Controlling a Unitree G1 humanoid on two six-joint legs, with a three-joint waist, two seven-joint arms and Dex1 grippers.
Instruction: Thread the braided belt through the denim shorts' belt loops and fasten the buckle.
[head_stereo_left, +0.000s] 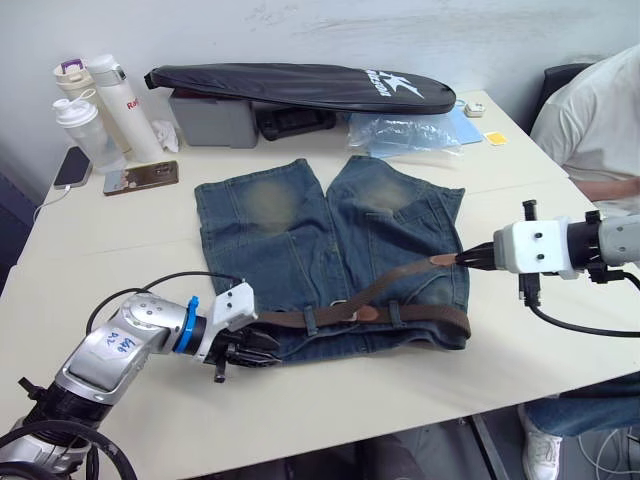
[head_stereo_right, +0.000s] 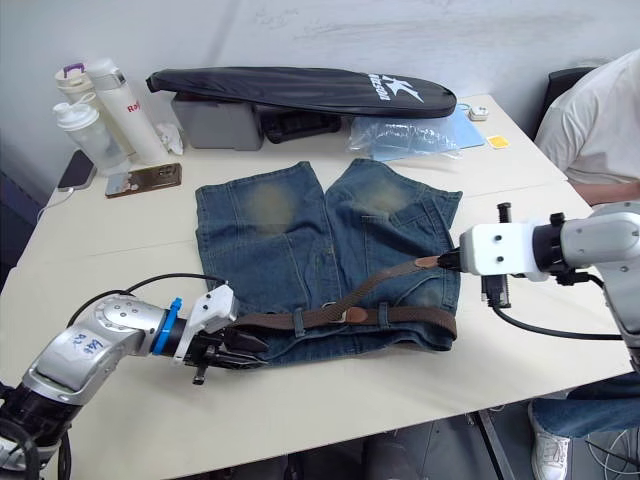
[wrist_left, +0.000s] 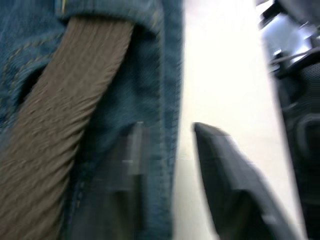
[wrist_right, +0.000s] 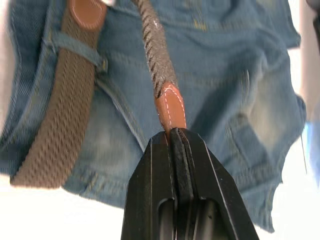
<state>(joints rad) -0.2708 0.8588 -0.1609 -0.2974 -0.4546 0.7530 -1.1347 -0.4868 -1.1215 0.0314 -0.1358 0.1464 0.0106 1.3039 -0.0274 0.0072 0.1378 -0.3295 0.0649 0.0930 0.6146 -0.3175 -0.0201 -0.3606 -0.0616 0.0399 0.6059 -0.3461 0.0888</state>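
— So, what is the right gripper (wrist_right: 172, 132) doing?

— Clenched. In the right wrist view its two black fingers (wrist_right: 150, 170) are pressed together on the tan leather tip (wrist_right: 170, 107) of the braided belt (head_stereo_left: 400, 318), with no gap between them. In the left eye view it sits at the right of the frame, just off the shorts' right edge, and the belt's free end runs from it down and left toward the waistband.

— And the left gripper (head_stereo_left: 262, 350)?

— Lower left of the frame, at the left corner of the waistband. In the left wrist view one dark finger (wrist_left: 230, 175) shows against the bare table (head_stereo_left: 400, 400) beside the denim edge; the other is a blur against the cloth. There is a gap between them with the waistband edge in it, but I cannot tell whether they are pinching it.

— Where do the shorts lie?

— The denim shorts (head_stereo_left: 330, 240) lie flat at the centre of the table, waistband toward the lower edge, legs toward the top. The belt runs along the waistband under at least two belt loops (head_stereo_left: 311, 320), then folds back at the right end.

— The buckle?

— A small silver piece (head_stereo_left: 343, 305) shows near the middle of the waistband where the free end crosses; too small to tell whether it is fastened.

— Anything cut off?

— A person in a pale shirt (head_stereo_left: 590, 120) at the right edge.
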